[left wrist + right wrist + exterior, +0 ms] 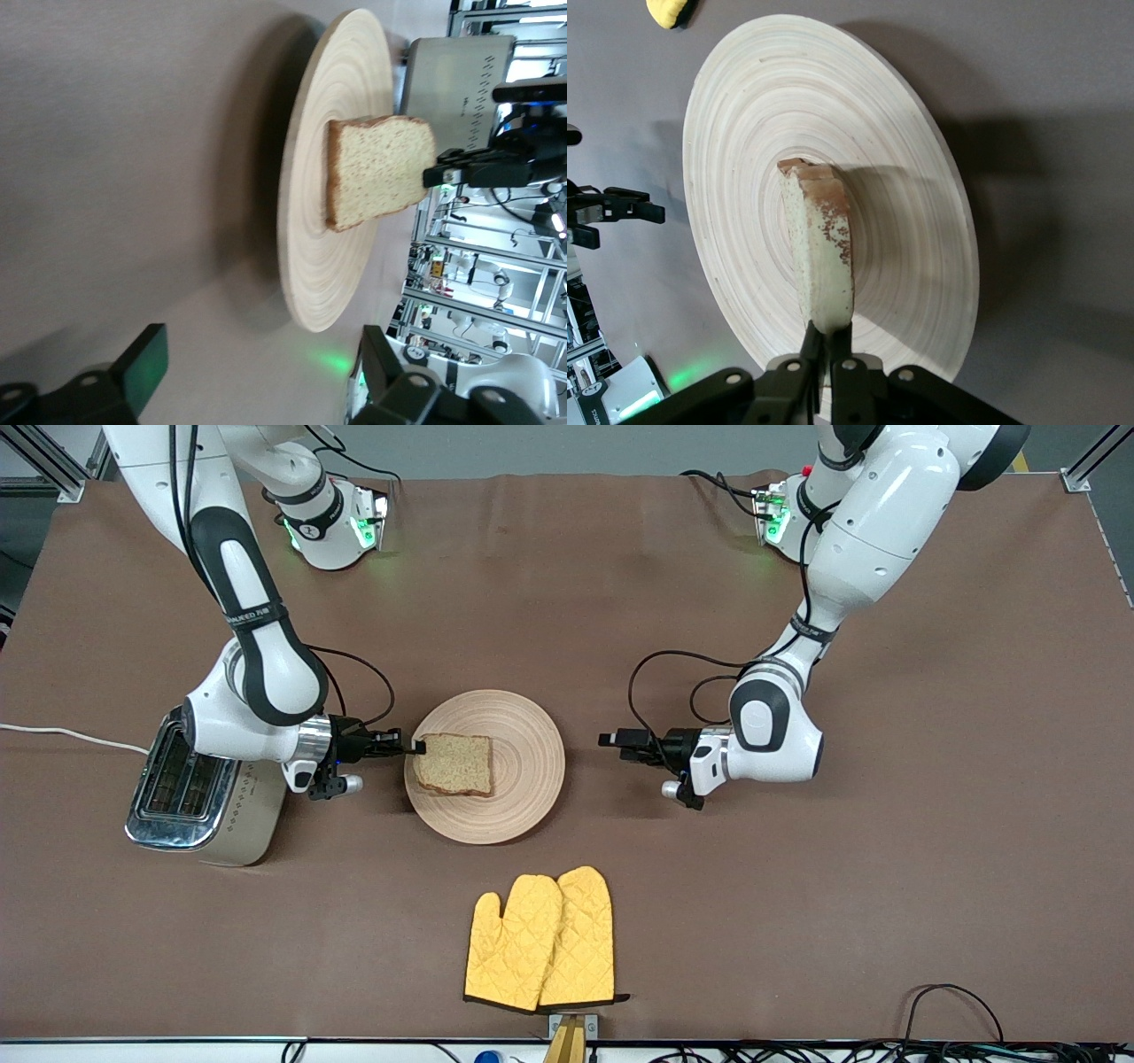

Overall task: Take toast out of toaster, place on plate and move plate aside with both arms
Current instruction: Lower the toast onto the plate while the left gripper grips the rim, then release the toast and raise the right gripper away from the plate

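Centered on the brown desk (797,921): the plate (523,779), round, light wood, ringed grain, flat on the cloth. Over the plate, toward the right arm's end of it: the toast (455,763), one tan slice with a dark crust, pinched by its crust edge and seen edge-on in the right wrist view (821,257), with a shadow under it on the wood; whether its lower edge touches the plate cannot be told. Right claw (418,747) over the plate's rim at the right arm's end, narrow, clamped on the toast's edge, fingers (840,347) pressed close on either side of the slice. Left claw (606,740) low over bare desk beside the plate, toward the left arm's end, apart from the rim, aimed at the plate; fingers (142,372) spread wide in the left wrist view, holding nothing, the plate (310,266) and toast (376,173) framed between them farther off. Toaster (199,793), silver with two slots, beside the plate toward the right arm's end, just under the right arm's wrist. Pair of yellow quilted oven mitts (542,943) flat on the desk, nearer to the front camera than the plate, overlapping each other.
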